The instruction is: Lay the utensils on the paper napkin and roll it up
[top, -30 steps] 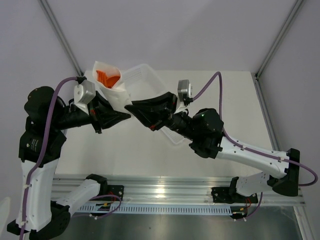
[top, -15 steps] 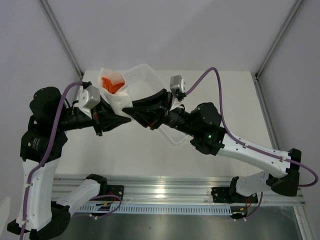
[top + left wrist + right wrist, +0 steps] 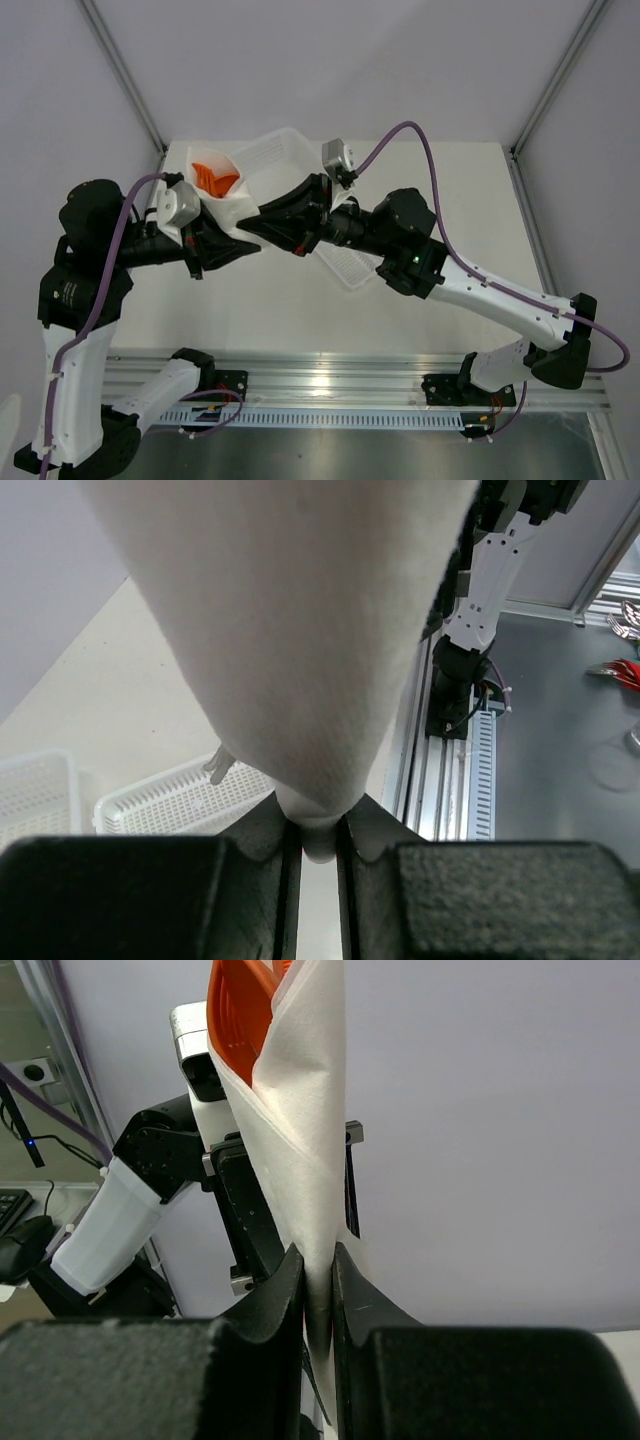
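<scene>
Right gripper (image 3: 248,222) shifted left, pinching napkin (image 3: 234,198)

White basket (image 3: 283,150) at table (image 3: 470,200) far edge; small ribbed tray (image 3: 352,270) nearer; metal rail (image 3: 350,385) along near edge.

White-shelled arms (image 3: 68,385), black joints (image 3: 72,288), purple cables (image 3: 404,127), black left gripper (image 3: 318,842), black right gripper (image 3: 318,1295).

The off-white tabletop (image 3: 480,200) carries a large translucent white plastic basket (image 3: 285,150) near its back edge, and a small ribbed white tray (image 3: 352,272) nearer the front.
</scene>
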